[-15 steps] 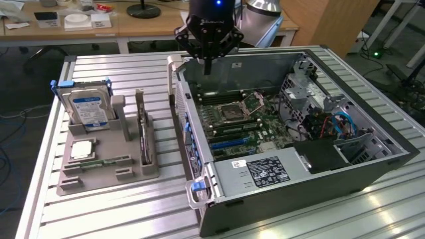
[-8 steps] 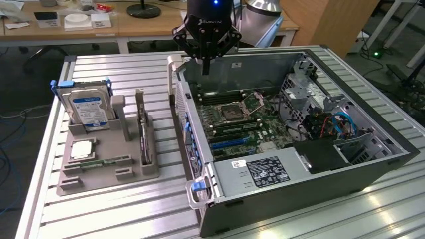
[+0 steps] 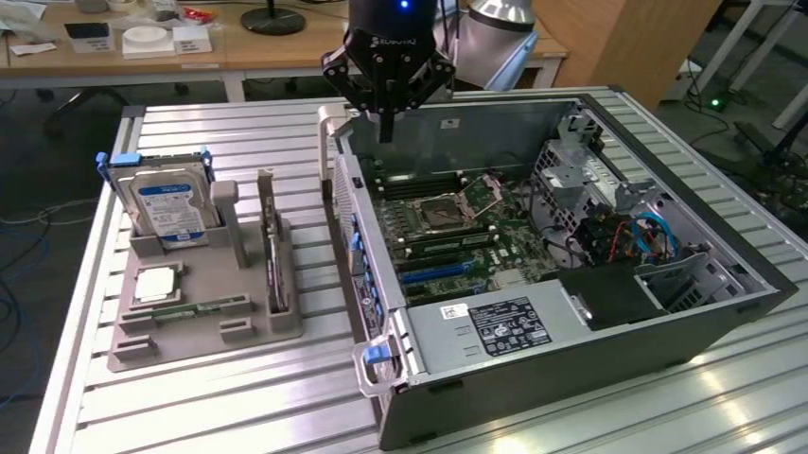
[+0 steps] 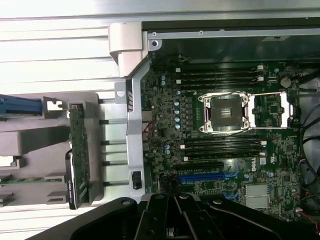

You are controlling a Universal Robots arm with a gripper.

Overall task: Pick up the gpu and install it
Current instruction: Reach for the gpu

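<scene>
The gpu (image 3: 269, 248) is a thin dark card with a pale bracket at one end. It stands on edge in the grey holder (image 3: 189, 331) on the exterior view's left. In the wrist view the gpu (image 4: 78, 150) is seen edge-on beside the case wall. My black gripper (image 3: 386, 128) hangs above the left part of the open computer case (image 3: 569, 359), well away from the card. Its fingers are shut with nothing between them. In the wrist view the gripper (image 4: 174, 212) hovers over the motherboard (image 4: 165, 125), near the blue slot (image 4: 200, 177).
The holder also carries a silver hard drive (image 3: 165, 203) with a blue label, a processor chip (image 3: 157, 283) and a green memory stick (image 3: 202, 307). The case's raised side wall (image 3: 358, 246) stands between holder and motherboard. A wooden desk (image 3: 151, 47) runs behind the slatted metal table (image 3: 227, 397).
</scene>
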